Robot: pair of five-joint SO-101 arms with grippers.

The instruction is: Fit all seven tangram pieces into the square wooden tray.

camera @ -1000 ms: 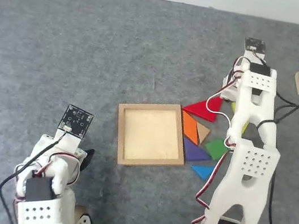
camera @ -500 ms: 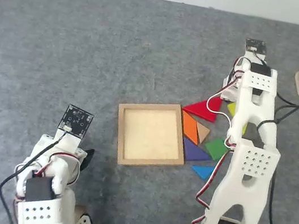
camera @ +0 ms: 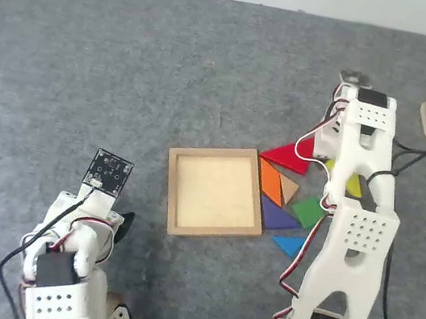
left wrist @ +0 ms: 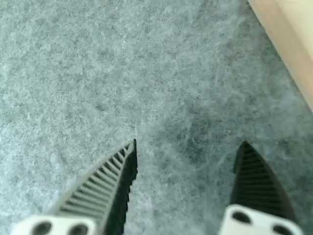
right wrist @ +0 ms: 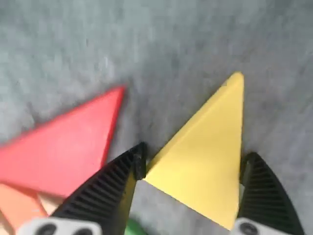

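Right gripper: spread, one finger at each side of the yellow triangle, tips at or against its edges; firm pinch not confirmed.
Yellow triangle: on the carpet, farthest piece from the tray, beyond the red triangle.
Left gripper: released, holding nothing, over bare carpet near a tray corner, on the side away from the pieces.
Tray: holds no pieces; all seven lie outside it.
Cluster touching or just beside one tray edge: red; orange; tan; purple; green; blue.
Step in hand (judged): take the yellow triangle for the tray.
Doing it well: centre the jaws on two opposite edges and close squarely. The piece is thin and flat, so a skewed pinch may make it pivot or slip. Lift it clear of red before crossing the cluster, then lower it flat into a tray corner, edges along the rim.
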